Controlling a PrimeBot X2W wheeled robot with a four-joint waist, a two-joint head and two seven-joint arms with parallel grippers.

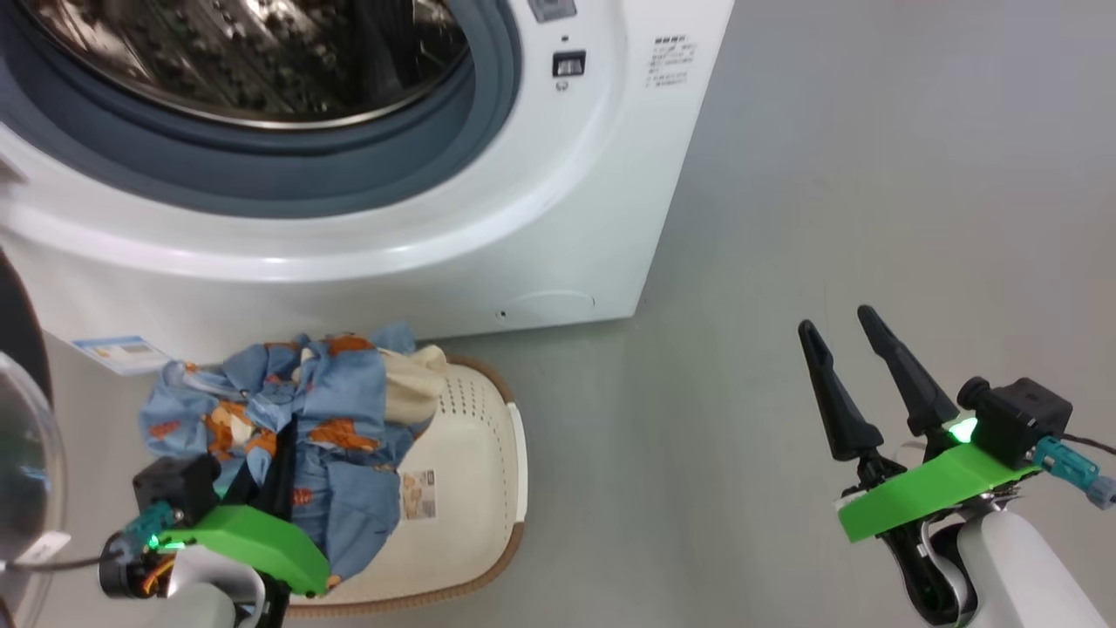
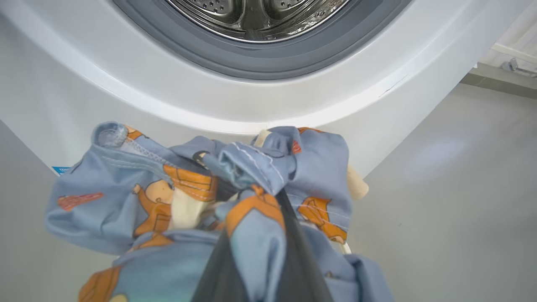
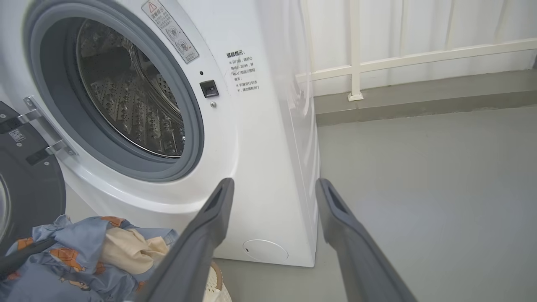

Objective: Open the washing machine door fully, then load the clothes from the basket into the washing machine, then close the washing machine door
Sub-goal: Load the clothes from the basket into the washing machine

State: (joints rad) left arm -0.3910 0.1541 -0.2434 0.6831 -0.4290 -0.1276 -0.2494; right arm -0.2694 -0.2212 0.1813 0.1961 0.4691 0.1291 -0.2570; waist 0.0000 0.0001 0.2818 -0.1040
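The washing machine (image 1: 523,218) fills the top of the head view, its steel drum (image 1: 261,52) exposed. Its door (image 1: 22,453) hangs swung out at the left edge, and the black rim and hinge appear on the door (image 3: 25,188) in the right wrist view too. My left gripper (image 1: 279,440) is shut on the clothes (image 1: 296,410), a blue bundle raised over the left part of the basket (image 1: 471,488). In the left wrist view, dark fingers (image 2: 293,260) run into the clothes (image 2: 168,201) just below the drum opening. My right gripper (image 1: 837,336) is open and holds nothing, right of the machine.
Grey floor (image 1: 872,174) stretches to the right of the machine. A white railing and a raised step (image 3: 419,96) run behind it. A blue energy label (image 1: 118,353) and a round cap (image 1: 549,305) sit low on the machine's front.
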